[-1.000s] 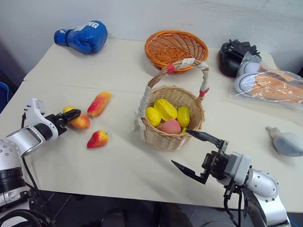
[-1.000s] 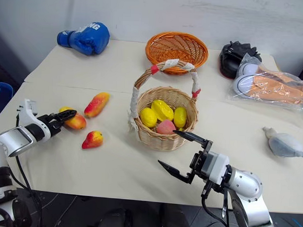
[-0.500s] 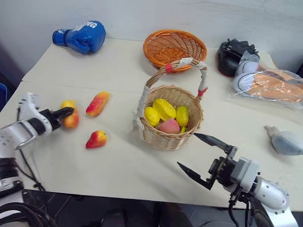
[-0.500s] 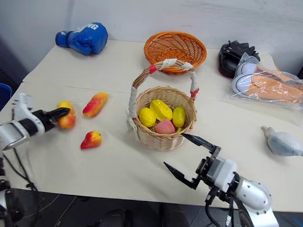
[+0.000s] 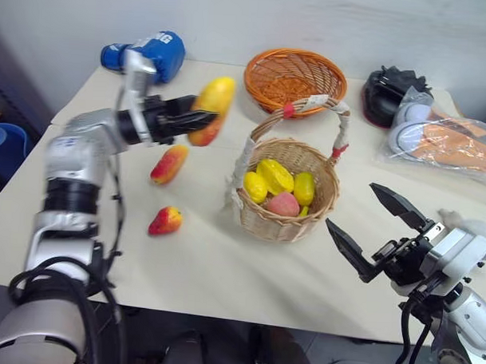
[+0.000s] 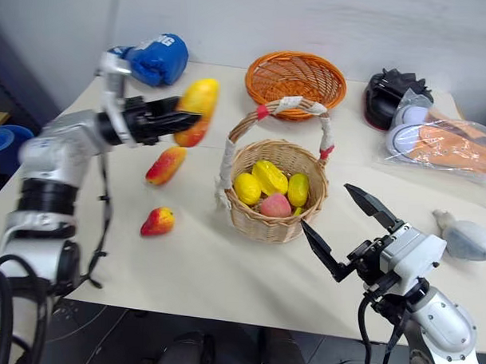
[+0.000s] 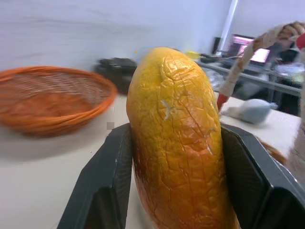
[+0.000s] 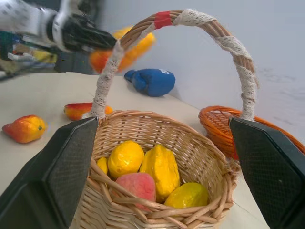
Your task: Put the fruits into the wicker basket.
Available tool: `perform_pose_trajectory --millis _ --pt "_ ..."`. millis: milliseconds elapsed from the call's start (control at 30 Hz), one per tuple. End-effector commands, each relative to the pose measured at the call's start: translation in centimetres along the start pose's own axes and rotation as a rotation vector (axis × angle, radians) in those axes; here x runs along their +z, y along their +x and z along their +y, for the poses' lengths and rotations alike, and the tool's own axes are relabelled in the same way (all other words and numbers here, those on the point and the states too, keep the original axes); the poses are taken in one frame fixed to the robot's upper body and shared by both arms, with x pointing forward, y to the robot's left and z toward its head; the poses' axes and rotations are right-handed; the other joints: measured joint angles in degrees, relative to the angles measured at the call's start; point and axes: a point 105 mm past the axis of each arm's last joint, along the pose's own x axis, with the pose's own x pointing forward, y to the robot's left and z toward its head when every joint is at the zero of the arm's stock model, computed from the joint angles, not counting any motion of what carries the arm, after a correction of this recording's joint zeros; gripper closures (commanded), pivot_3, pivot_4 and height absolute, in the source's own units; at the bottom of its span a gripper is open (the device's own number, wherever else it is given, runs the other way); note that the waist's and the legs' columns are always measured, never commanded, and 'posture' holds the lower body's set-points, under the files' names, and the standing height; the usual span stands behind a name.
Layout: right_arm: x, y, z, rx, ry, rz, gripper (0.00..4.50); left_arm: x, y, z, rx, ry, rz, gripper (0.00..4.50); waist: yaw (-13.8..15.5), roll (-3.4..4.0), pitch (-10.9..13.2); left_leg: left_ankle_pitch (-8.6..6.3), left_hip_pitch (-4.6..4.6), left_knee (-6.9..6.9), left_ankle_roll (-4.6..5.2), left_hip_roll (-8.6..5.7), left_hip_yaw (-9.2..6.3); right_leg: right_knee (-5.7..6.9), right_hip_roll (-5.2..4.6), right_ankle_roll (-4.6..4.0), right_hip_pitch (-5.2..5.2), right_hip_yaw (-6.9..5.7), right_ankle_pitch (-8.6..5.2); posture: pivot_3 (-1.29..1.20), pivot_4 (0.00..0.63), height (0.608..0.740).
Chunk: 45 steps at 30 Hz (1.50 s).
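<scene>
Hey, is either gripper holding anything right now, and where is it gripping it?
The left gripper holds a fruit in the air, its two fingers clamped on opposite sides of the fruit's lower half. The right gripper is open and holds nothing.

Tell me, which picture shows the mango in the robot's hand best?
The left wrist view: the mango sits close up between the left gripper's black fingers, cracked peel plain. Both eye views show it small, held above the table near the wicker basket. The right wrist view shows it blurred behind the handle.
</scene>
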Motion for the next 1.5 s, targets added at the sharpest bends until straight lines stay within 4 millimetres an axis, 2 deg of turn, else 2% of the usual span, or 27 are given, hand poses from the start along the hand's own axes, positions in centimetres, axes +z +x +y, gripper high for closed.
perform_pose_trajectory --millis 33,100,200,300,433,500,600,733,800,867,1000,1067,1133,1200,1300,1367,1500 --pt "1.2 0.1 0.7 -0.017 -0.019 -0.033 0.0 -0.2 2.4 -0.7 -0.098 0.085 0.059 2.22 -1.0 0.02 0.0 -0.02 -0.04 -0.01 -0.03 0.04 0.02 0.0 0.1 0.04 -0.07 0.09 -0.02 0.0 0.15 0.74" --pt "1.2 0.1 1.0 -0.022 -0.02 -0.032 0.0 -0.7 3.9 -1.2 -0.144 0.095 0.075 2.22 -1.1 0.05 0.0 -0.08 -0.03 0.01 -0.15 0.23 0.02 0.0 0.38 0.05 -0.11 0.23 -0.02 0.0 0.15 0.74" --pt "1.3 0.0 1.3 -0.027 -0.02 -0.028 0.0 -1.4 4.5 -1.3 -0.168 0.088 0.115 2.22 -1.4 0.12 0.1 -0.08 0.06 0.07 -0.35 0.41 0.03 0.1 0.62 -0.01 -0.13 0.31 -0.06 0.0 0.15 0.74" --pt "1.3 -0.2 1.5 -0.035 -0.02 -0.021 0.0 -1.3 4.5 -1.0 -0.158 0.076 0.113 1.25 -1.5 0.13 0.1 0.0 0.17 0.07 -0.45 0.42 0.03 0.25 0.65 -0.05 -0.1 0.38 -0.07 0.0 0.15 0.74" --pt "1.3 -0.3 1.6 -0.03 -0.022 -0.017 0.0 0.6 2.5 -0.1 -0.108 0.103 0.021 0.07 -1.5 0.13 0.1 0.01 0.18 0.19 -0.41 0.42 0.01 0.37 0.63 -0.06 -0.08 0.4 -0.06 0.0 0.15 0.74" --pt "1.2 -0.2 1.5 -0.017 -0.021 -0.023 0.0 1.6 0.7 0.6 -0.07 0.097 -0.018 0.03 -1.8 0.14 0.1 0.01 0.17 0.19 -0.41 0.44 0.01 0.4 0.63 -0.06 -0.09 0.41 -0.06 0.0 0.15 0.74" --pt "1.1 0.6 1.3 0.033 -0.007 -0.039 0.0 2.0 -4.0 1.3 -0.006 0.127 -0.01 0.03 -2.6 0.17 0.1 0.01 0.19 0.18 -0.42 0.5 0.01 0.44 0.65 -0.07 -0.09 0.39 -0.07 0.0 0.15 0.74" --pt "1.0 1.4 2.1 0.153 0.042 -0.057 0.0 1.0 -11.8 1.4 0.167 0.162 0.021 0.03 -2.8 0.21 0.1 0.01 0.39 0.08 -0.44 0.69 0.1 0.61 0.59 -0.15 -0.07 0.43 -0.12 0.0 0.15 0.74" --pt "0.9 1.7 2.8 0.219 0.055 -0.062 0.0 -0.1 -15.7 0.1 0.257 0.233 0.072 0.03 -2.8 0.22 0.1 0.03 0.43 0.01 -0.49 0.78 0.05 0.66 0.57 -0.24 -0.08 0.41 -0.18 0.0 0.15 0.74" --pt "0.6 1.9 3.3 0.268 0.059 -0.069 0.0 -1.3 -18.2 -1.3 0.32 0.255 0.151 0.03 -2.7 0.19 0.1 0.01 0.4 0.06 -0.52 0.84 0.0 0.69 0.55 -0.29 -0.09 0.36 -0.21 0.0 0.15 0.74" --pt "0.3 2.7 4.1 0.348 0.075 -0.105 0.0 -3.1 -24.0 -4.1 0.565 0.21 0.187 0.03 -2.2 0.02 0.1 -0.05 0.38 0.15 -0.42 0.85 -0.12 0.68 0.41 -0.31 -0.02 0.28 -0.22 0.0 0.15 0.74" --pt "0.3 3.1 4.4 0.383 0.081 -0.124 0.0 -4.4 -28.2 -5.3 0.752 0.162 0.188 0.03 -2.3 -0.05 0.1 -0.17 0.4 0.15 -0.22 0.79 -0.22 0.64 0.34 -0.31 0.06 0.19 -0.22 0.0 0.15 0.74" --pt "0.2 3.4 4.7 0.406 0.089 -0.136 0.0 -5.4 -31.5 -6.7 0.899 0.13 0.196 0.03 -2.3 -0.05 0.1 -0.28 0.48 0.1 -0.04 0.74 -0.22 0.65 0.28 -0.31 0.15 0.17 -0.22 0.0 0.15 0.74" --pt "0.0 3.4 4.8 0.425 0.088 -0.137 0.0 -6.1 -33.2 -7.8 0.97 0.1 0.213 0.03 -2.2 -0.07 0.1 -0.29 0.49 0.03 -0.02 0.73 -0.22 0.62 0.25 -0.32 0.13 0.15 -0.22 0.0 0.15 0.74" --pt "-0.4 3.5 4.5 0.431 0.084 -0.134 0.0 -6.2 -32.8 -8.5 0.981 0.093 0.225 0.03 -1.6 -0.15 0.0 -0.31 0.48 -0.01 -0.01 0.69 -0.27 0.53 0.19 -0.33 0.15 0.07 -0.22 0.0 0.15 0.74" --pt "-0.5 3.5 4.3 0.431 0.082 -0.134 0.0 -5.6 -32.0 -7.8 0.965 0.111 0.214 0.03 -1.0 -0.25 -0.1 -0.33 0.48 -0.03 0.02 0.64 -0.29 0.48 0.13 -0.34 0.17 0.02 -0.22 0.0 0.15 0.74" --pt "-0.6 3.5 4.1 0.428 0.072 -0.131 0.0 -4.4 -27.7 -4.3 0.838 0.118 0.216 0.03 -0.4 -0.31 -0.1 -0.31 0.46 -0.07 0.04 0.56 -0.36 0.41 0.04 -0.36 0.23 -0.1 -0.2 0.0 0.15 0.74"
